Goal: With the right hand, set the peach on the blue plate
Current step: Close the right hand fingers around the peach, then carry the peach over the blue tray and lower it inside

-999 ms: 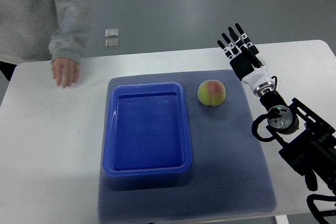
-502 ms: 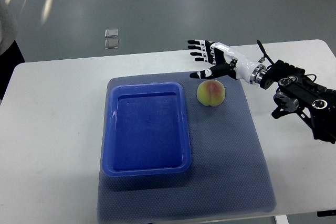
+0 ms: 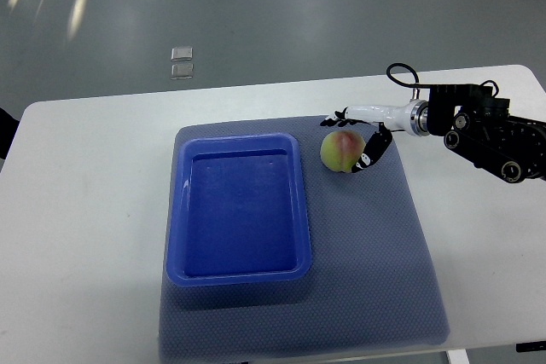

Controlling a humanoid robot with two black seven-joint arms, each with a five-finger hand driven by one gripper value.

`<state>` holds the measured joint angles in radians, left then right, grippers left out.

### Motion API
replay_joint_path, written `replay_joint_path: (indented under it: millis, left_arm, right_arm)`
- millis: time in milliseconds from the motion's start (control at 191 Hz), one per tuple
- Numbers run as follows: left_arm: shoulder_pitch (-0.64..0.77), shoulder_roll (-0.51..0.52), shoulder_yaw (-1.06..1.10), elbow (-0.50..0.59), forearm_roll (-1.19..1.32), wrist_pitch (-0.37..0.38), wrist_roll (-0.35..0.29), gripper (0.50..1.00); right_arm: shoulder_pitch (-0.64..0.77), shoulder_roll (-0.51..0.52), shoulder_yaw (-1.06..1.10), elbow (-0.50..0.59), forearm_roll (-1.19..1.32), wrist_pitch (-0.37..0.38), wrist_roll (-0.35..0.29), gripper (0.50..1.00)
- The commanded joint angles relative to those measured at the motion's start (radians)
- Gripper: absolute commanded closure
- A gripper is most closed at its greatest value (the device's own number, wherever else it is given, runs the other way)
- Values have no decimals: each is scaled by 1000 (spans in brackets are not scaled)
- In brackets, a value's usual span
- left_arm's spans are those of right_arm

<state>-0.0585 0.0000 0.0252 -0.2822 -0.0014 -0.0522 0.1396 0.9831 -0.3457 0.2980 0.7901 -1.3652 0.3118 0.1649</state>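
peach (image 3: 343, 151) lay on mat (image 3: 375, 253), just right of blue plate (image 3: 239, 274), outside it | right hand (image 3: 363, 135) sat against peach's right side, fingers (image 3: 373, 151) curled around it, not lifted | 1 arm visible | table (image 3: 85, 236) under mat

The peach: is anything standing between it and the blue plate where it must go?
Nothing visible does. The round yellow-red peach lies on the grey-blue mat just right of the blue rectangular plastic plate, with only bare mat between. The right hand is already around the peach.
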Motion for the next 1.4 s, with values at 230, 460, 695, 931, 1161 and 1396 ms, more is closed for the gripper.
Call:
replay_joint_path:
  millis: [230,460,695,931,1161,1396]
  left_arm:
    - [0,0,1,1,0,2,0,500]
    - [0,0,1,3,0,2,0,500]
    - [0,0,1,0,0,2,0,500]
    - [0,0,1,0,0,0,0,500]
    - [0,0,1,3,0,2,0,500]
    - [0,0,1,9,0,2,0,500]
  right_arm:
    - [-6,-9,0,18,5,-10,4,810]
    - [9,-47,15,51,21,4,5,914]
    - [201,-213,10,238,219,107,-5,910]
    - [264,-234,-17,308,242,115,-11,910]
    - [212,-10,-89,299,284,-79,-11,901]
    - [172,224,-206,169,270,-138,-11,891]
